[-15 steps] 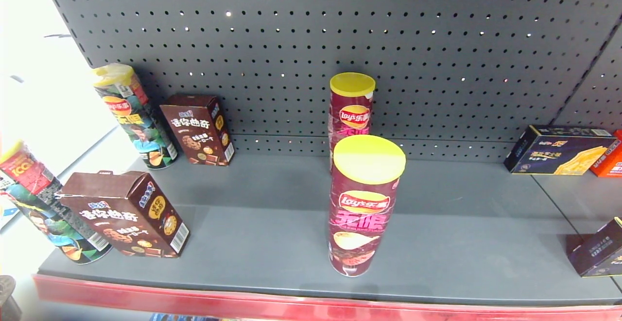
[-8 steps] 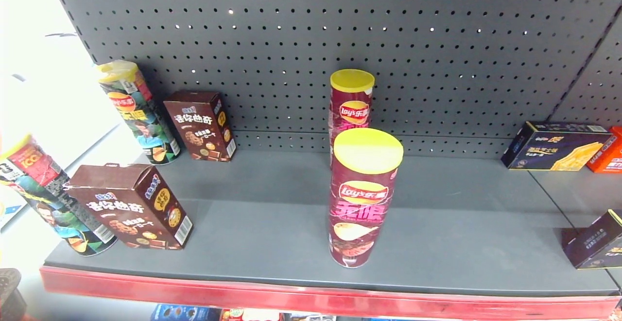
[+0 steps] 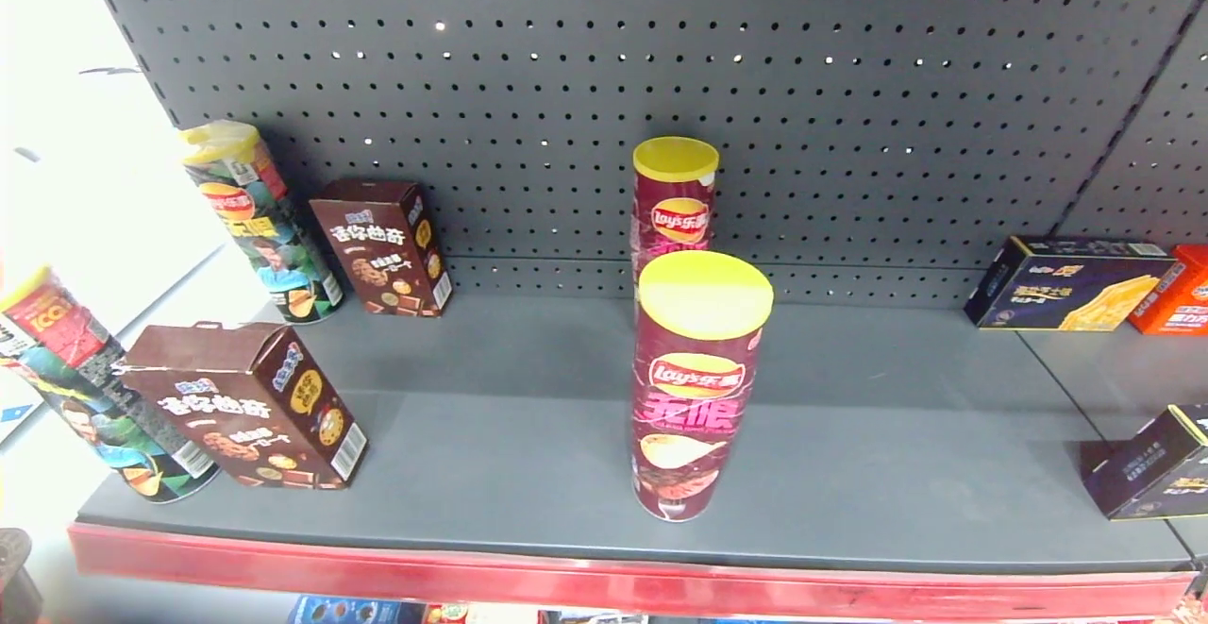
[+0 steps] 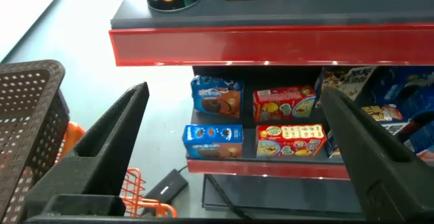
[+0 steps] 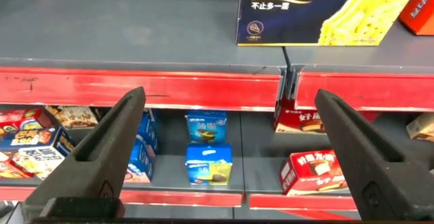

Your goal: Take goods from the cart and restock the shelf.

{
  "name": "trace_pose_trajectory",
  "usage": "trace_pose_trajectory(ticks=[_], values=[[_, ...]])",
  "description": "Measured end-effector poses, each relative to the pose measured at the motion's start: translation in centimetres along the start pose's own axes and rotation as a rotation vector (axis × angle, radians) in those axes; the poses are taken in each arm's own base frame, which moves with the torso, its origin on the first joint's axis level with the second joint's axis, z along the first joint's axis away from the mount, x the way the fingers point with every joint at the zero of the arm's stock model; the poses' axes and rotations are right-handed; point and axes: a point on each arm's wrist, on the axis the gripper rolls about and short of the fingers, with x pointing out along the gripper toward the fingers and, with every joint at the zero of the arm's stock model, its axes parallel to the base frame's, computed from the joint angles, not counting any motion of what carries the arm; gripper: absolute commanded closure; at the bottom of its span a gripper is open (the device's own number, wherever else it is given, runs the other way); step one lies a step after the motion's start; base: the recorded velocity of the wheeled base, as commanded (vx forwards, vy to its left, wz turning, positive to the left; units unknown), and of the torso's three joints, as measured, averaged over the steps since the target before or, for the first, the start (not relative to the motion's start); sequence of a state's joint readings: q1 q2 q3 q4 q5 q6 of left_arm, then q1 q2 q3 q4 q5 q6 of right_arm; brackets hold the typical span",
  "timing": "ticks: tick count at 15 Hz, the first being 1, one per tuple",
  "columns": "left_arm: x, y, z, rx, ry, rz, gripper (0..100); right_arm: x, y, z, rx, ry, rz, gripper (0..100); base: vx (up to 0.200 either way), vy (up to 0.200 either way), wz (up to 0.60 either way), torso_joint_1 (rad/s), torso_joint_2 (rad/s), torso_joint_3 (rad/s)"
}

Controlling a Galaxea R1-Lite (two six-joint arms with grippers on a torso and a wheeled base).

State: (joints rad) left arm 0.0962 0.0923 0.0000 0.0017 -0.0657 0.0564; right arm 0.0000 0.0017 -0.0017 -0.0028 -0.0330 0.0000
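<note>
Jaws left: spread wide, gripping nothing | jaws right: spread wide, gripping nothing

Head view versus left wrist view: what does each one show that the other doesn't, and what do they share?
Head view: the front maroon can, the rear maroon can, the pegboard and the dark boxes at the right.
Left wrist view: the open left gripper, and the lower shelf's blue boxes and red boxes face-on.
Both: the red shelf edge, the base of the front-left can and the brown box beside it.
</note>
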Motion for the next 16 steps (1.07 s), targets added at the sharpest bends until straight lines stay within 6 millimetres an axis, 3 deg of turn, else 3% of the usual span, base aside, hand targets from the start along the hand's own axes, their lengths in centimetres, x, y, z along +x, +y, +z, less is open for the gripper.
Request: trace_pose_trajectory(ticks=[16], values=[[0.0, 0.01, 0.0, -0.012, 0.0, 0.004, 0, 0.0, 0.0, -0.01, 0.0, 0.0, -0.001, 0, 0.0, 0.0, 0.0, 0.0, 0.0, 0.0]])
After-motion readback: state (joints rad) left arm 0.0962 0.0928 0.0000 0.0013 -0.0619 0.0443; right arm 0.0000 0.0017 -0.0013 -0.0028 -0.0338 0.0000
